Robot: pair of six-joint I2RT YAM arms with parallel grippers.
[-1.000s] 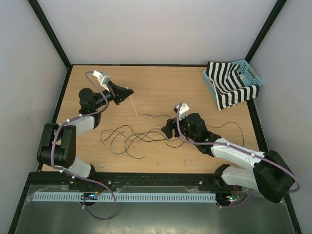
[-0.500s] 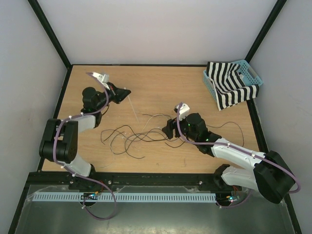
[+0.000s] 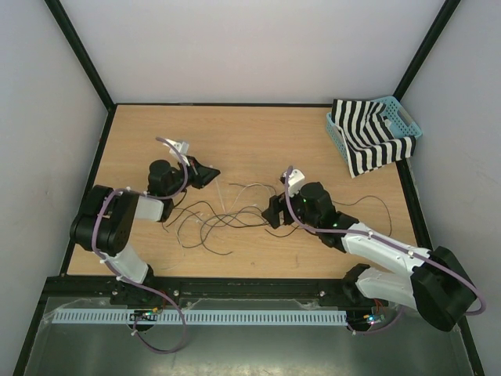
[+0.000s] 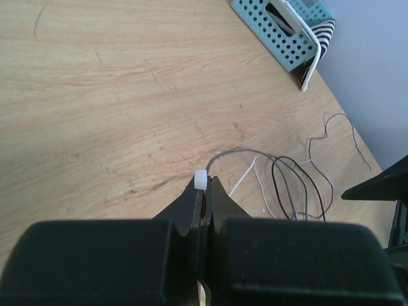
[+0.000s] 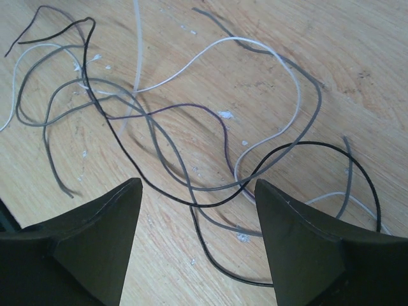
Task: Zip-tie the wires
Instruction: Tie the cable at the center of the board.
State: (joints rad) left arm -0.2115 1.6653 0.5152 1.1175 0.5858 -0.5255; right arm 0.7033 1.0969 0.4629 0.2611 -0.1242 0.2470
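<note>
top view, table: I'm looking down on a light wooden tabletop (image 3: 258, 133), with the teal perforated plastic basket (image 3: 409, 123) in the far right corner. I'll place everything else off that basket.
top view, cloth: a black-and-white striped cloth (image 3: 368, 145) is stuffed in the basket and spills over its near rim.
top view, wires: the loose bunch of thin black and pale grey wires (image 3: 219, 223) lies flat on the wood. It's well apart from the basket, off to its left and nearer the arm bases.
top view, right gripper: the right gripper (image 3: 272, 210) is low over the end of the bunch that faces the basket.
top view, left gripper: the left gripper (image 3: 210, 174) sits further from the basket than the right one does, just over the far edge of the bunch.
left wrist view, left gripper: the left gripper (image 4: 203, 191) is clamped tight on a white plastic zip tie (image 4: 201, 179). The tie's little square head pokes out past the fingertips.
left wrist view, wires: dark and grey loops (image 4: 293, 185) lie on the wood on the basket side of the fingertips, not touching them.
left wrist view, basket: the basket (image 4: 268, 25) is up in the top corner, well apart from the gripper.
right wrist view, right gripper: the right gripper (image 5: 197, 191) has its jaws spread wide and nothing pinched between them.
right wrist view, wires: the tangled strands (image 5: 220, 121) cross right under and ahead of the gap. I can't tell whether either finger touches one.
</note>
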